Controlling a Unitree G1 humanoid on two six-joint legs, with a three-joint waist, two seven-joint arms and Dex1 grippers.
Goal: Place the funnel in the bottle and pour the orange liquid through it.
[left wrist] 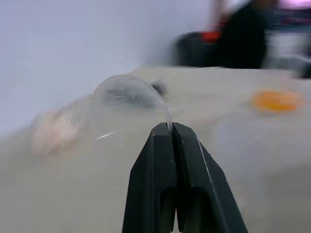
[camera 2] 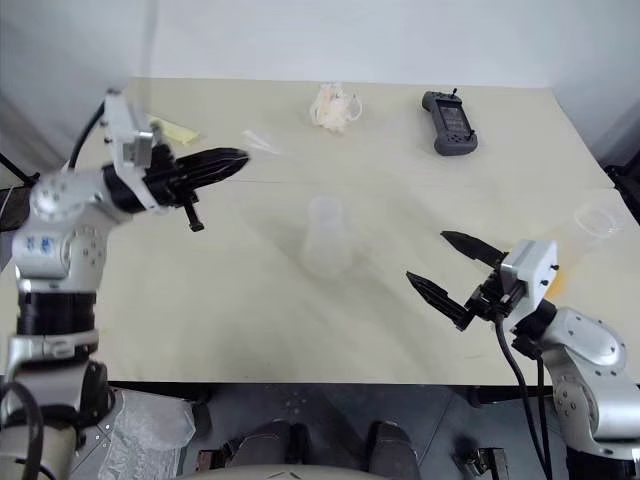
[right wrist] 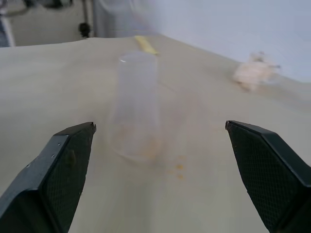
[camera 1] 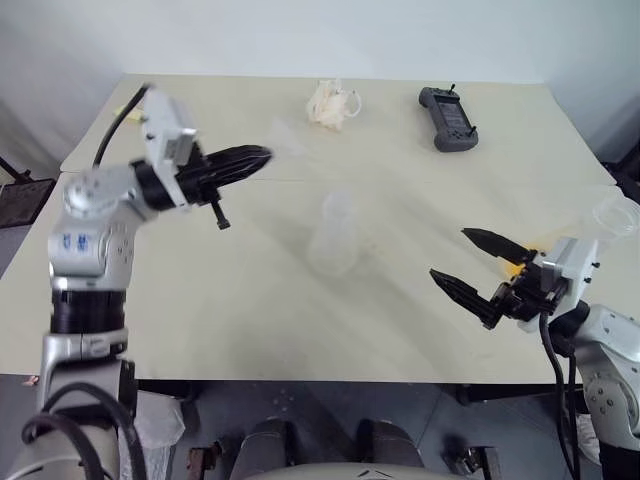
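While the left gripper (camera 1: 266,154) hangs above the pale tabletop (camera 1: 240,300), its two black fingers are pressed together, pinching the edge of the small clear plastic funnel (left wrist: 124,109). From the head the funnel is only a faint glassy cone just past the fingertips, and the wrist view shows its wide rounded mouth beyond them. Which way its short stem points I cannot tell.

- Key relation: the small clear conical bottle (camera 1: 335,235) stands upright near the table's middle, neck up. It lies below the held funnel, off to the robot's right and nearer the robot's body. The two are well apart, not touching.
- The funnel's axis will need to come vertical, stem down over the neck, and the neck looks narrow, so I judge little room for error.
- Left arm pose: raised, forearm reaching across, gripper about level and aimed forward and to the right.
- Right gripper (camera 1: 449,252): fingers spread wide, holding nothing, low near the table's right side. It faces the bottle, which its wrist view shows centred between the two fingers but some way off.
- Orange liquid (left wrist: 277,100): a small pool low in a larger clear flask (camera 2: 600,220) near the right table edge, beyond the right gripper. That arm is the nearer one for pouring.
- Judgement: seating the funnel comes first; the pour is not yet begun.
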